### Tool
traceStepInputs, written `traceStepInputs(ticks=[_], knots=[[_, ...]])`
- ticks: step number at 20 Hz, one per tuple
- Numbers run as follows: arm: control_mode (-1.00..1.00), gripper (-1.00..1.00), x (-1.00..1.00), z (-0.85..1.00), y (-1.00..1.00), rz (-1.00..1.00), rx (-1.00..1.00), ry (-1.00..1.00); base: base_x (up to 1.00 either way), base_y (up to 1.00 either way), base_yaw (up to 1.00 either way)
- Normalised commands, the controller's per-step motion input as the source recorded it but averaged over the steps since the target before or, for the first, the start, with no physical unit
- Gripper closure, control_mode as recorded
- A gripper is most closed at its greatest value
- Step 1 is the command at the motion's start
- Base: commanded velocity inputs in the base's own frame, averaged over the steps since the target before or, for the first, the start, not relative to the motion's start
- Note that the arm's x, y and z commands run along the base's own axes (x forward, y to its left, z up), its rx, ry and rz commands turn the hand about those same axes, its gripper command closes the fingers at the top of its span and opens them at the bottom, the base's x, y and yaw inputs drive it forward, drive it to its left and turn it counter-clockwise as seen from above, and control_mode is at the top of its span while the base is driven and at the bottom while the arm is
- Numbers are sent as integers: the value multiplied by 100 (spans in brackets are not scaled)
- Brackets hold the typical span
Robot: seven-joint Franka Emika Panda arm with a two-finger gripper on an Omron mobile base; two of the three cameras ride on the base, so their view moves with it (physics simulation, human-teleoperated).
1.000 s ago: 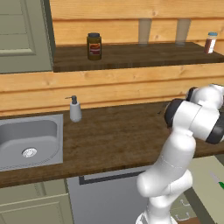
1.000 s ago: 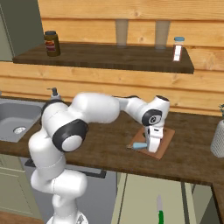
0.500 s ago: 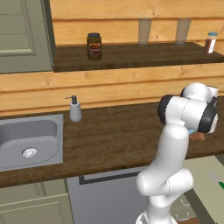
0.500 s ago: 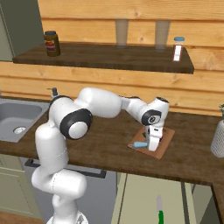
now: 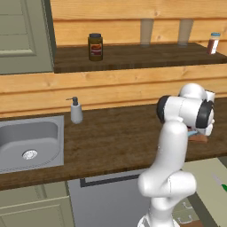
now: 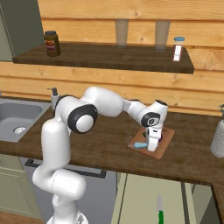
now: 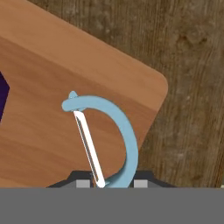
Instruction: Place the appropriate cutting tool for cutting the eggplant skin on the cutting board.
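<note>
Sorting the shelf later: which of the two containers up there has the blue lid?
The small white-labelled bottle at the shelf's right end, capped light blue. The other, a dark brown jar at the left end, has a dark lid.

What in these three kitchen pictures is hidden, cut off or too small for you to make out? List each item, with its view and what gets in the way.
- Eggplant: hand view, cut off by the left edge; a dark purple sliver shows.
- Peeler handle: hand view, lost behind the grey gripper body between the gripper tips.
- Cutting board: left base view, mostly behind the arm.
- Jar label: right base view, too small to read.
- Whether the peeler touches the board: not settled.
</note>
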Motion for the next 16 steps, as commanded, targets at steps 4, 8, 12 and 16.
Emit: traceStepInputs(ticks=[4, 8, 12, 16], knots=[[-100, 100, 34, -22, 0, -2, 0, 0, 0, 0, 0], [-100, 100, 21, -20, 0, -2, 0, 0, 0, 0, 0], [-100, -100, 0, -15, 0, -1, 0, 0, 0, 0, 0], [-100, -100, 0, -3, 0, -1, -1, 0, 0, 0, 0]])
